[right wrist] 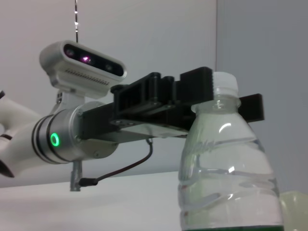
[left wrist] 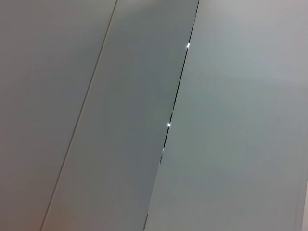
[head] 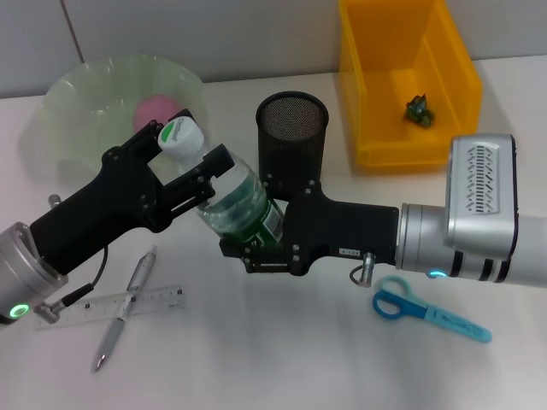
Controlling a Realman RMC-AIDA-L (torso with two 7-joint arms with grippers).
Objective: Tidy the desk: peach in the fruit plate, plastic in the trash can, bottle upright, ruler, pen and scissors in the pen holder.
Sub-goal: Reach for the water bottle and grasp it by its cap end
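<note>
White and smooth, the desk (head: 282, 359) runs back to a pale grey panelled wall, which is all the left wrist view shows. Near the middle stands a clear plastic bottle (head: 235, 201) with ribbed sides, a green label low on its body and a white cap (head: 181, 137); from the head view it leans toward the robot's left, while the right wrist view shows it standing close to upright. The left gripper (head: 184, 171), black and angular, has its fingers closed on the bottle's neck just below the cap. The right gripper (head: 256, 248), also black on a silver arm, sits at the bottle's lower body with its fingers closed around the labelled part.

Just behind the bottle stands a round black mesh pen holder (head: 292, 141). At the far left is a translucent green fruit plate (head: 77, 94) with a wavy rim, and a pink peach (head: 155, 109) lies in it. At the far right is a yellow plastic bin (head: 402, 77), box-shaped, with a small dark crumpled scrap (head: 419, 109) on its floor.

On the near desk lie a clear flat ruler (head: 158, 301), a silver pen (head: 124, 309) crossing over it, and blue-handled scissors (head: 427, 314) under the right arm
</note>
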